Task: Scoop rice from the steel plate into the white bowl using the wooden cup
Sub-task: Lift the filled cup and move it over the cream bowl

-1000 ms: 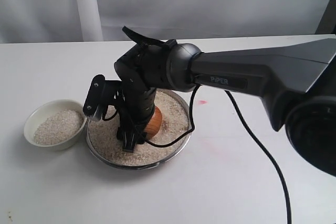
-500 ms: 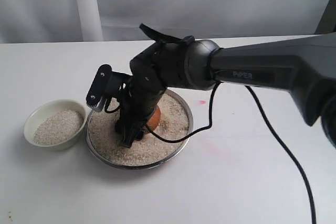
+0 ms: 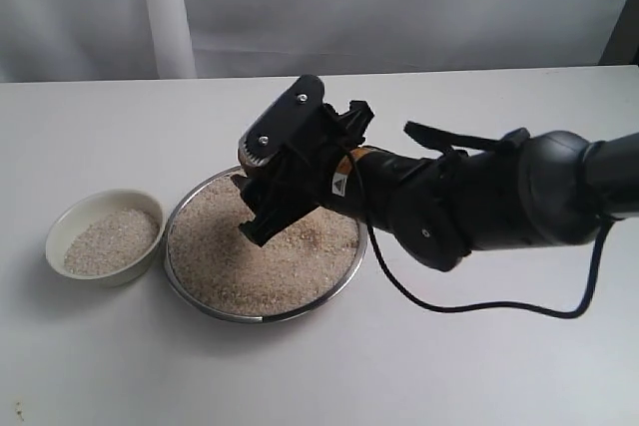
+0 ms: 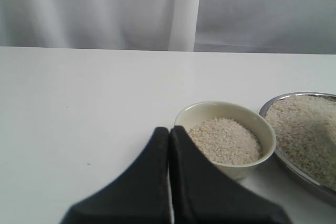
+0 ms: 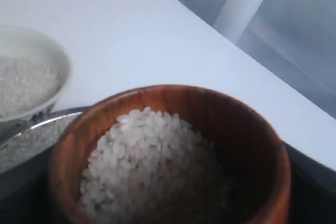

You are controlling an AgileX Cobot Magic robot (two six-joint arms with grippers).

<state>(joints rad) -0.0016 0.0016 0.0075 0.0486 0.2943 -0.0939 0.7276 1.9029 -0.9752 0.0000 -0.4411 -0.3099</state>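
Closest to the right wrist camera, the wooden cup sits clamped between the jaws of the right gripper, lifted clear above the steel plate and loaded with rice heaped up close to its rim. With so full a load, any jerk or early tilt would likely shed grains back onto the plate or onto the white table. The cup is smooth and rounded, so it could also swivel or slip in the grip as the wrist rolls to pour. Farther along, the white bowl stands just beside the plate, small and already holding a good layer of rice; a fast or off-centre pour could overshoot its rim, and a low pass could knock it. Beyond it, the left gripper is idle, jaws pressed together and empty.
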